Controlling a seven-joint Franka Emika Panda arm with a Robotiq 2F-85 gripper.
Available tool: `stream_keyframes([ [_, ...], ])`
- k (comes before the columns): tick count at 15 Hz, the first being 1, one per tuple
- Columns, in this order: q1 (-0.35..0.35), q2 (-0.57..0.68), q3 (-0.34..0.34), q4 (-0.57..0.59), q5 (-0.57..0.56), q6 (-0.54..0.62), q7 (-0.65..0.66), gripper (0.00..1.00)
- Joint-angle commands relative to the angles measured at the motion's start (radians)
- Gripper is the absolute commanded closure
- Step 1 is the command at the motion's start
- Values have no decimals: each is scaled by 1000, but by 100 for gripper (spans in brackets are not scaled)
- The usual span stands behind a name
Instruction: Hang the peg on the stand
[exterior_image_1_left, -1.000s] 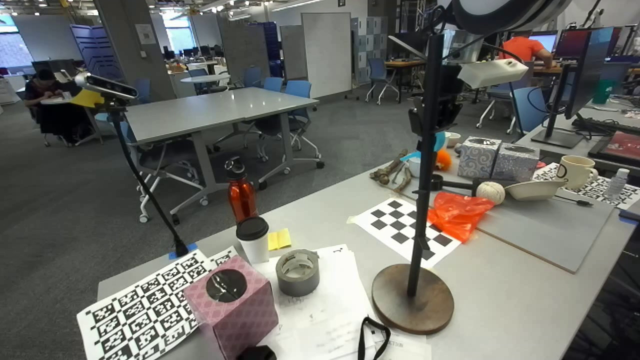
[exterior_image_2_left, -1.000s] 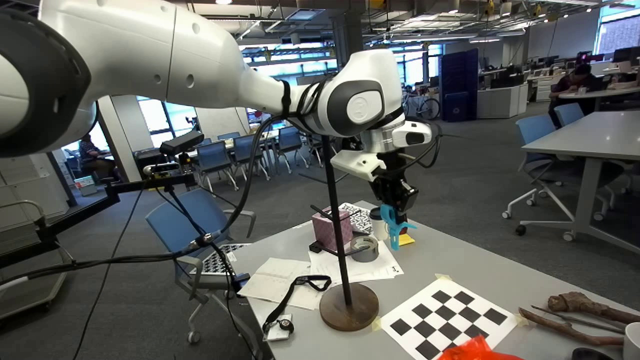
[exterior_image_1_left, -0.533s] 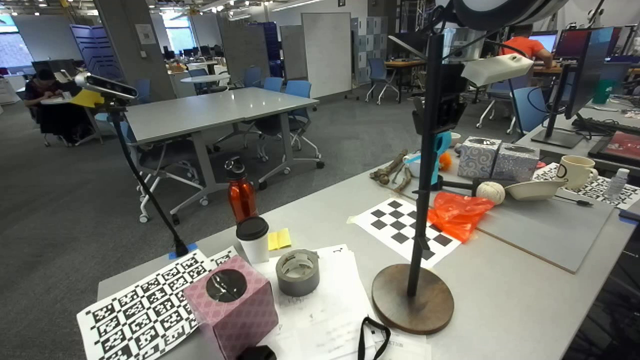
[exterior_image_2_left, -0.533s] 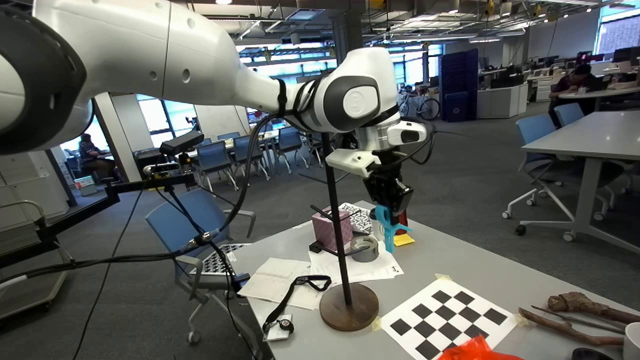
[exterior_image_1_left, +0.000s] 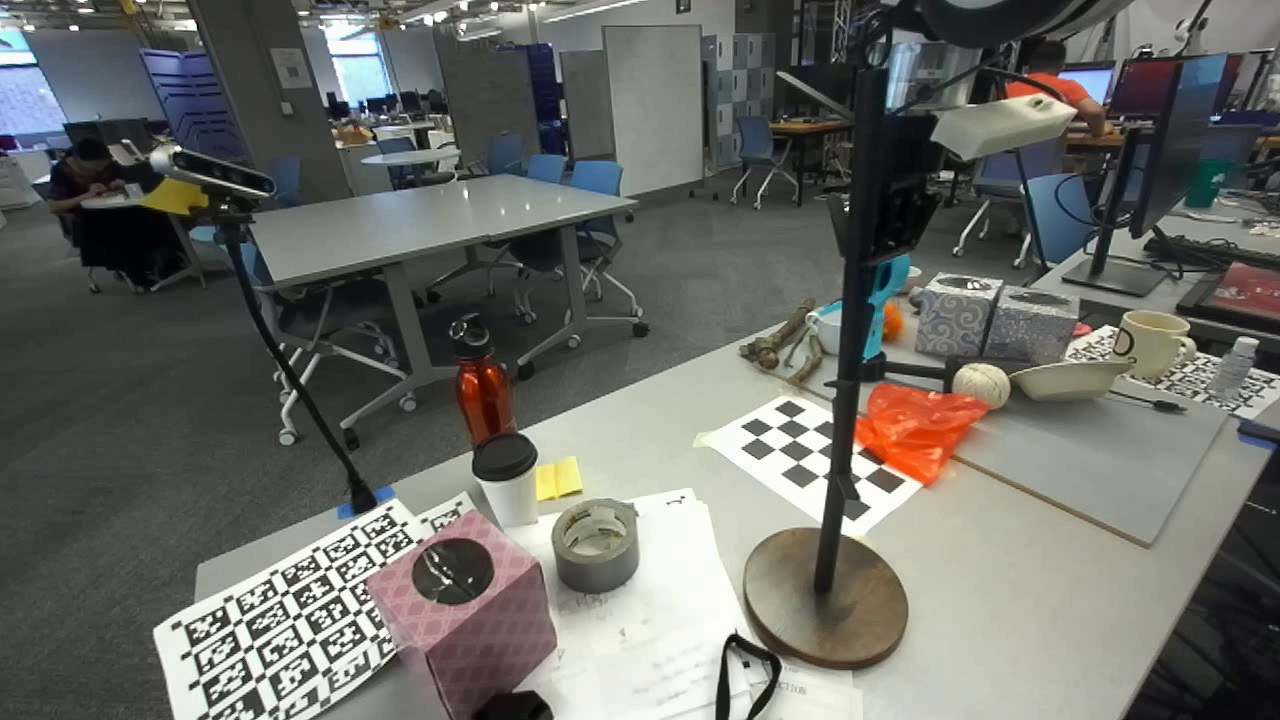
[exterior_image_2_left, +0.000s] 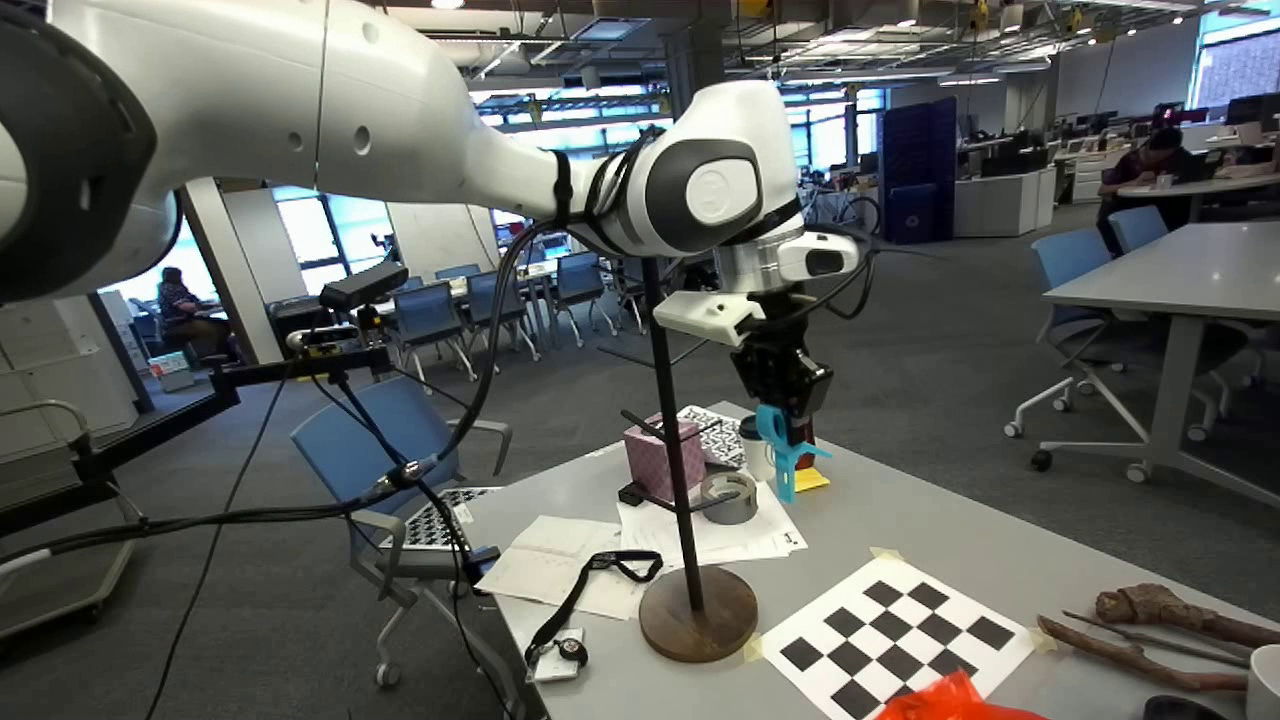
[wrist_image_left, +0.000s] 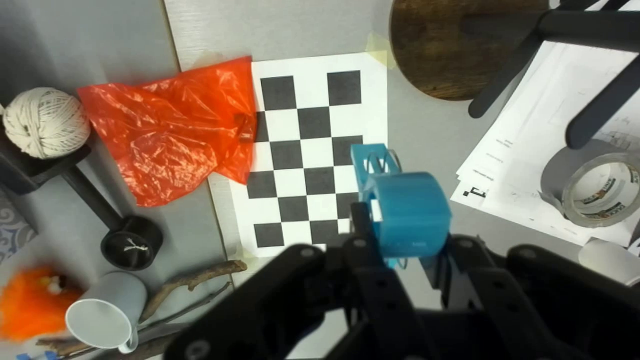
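One peg (exterior_image_2_left: 786, 468), up in air, apart from stand (exterior_image_2_left: 677, 460). For hanging, I'd match height to one prong (wrist_image_left: 505, 75), ease peg on from prong tip, slowly, releasing only once prong bears weight. Gripper (exterior_image_2_left: 793, 430) clamped on peg, jaws closed to its thickness, nothing else touched.

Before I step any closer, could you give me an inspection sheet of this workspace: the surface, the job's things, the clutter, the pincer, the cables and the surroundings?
Surface: grey table, with a checkerboard sheet taped on.
Job's things: peg held up in the air, apart from the stand, which is upright.
Clutter: bag, tape roll, pink box, lidded cup, sticks.
Pincer: shut on the peg.
Cables: black ones trail from the arm.
Surroundings: another table, chairs, people seated farther off.
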Motion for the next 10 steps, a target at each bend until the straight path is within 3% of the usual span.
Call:
stream_keyframes([
  [1,12,-15,-7,1,-7,-23,18,94],
  [10,24,-17,15,-3,23,-28,15,94],
])
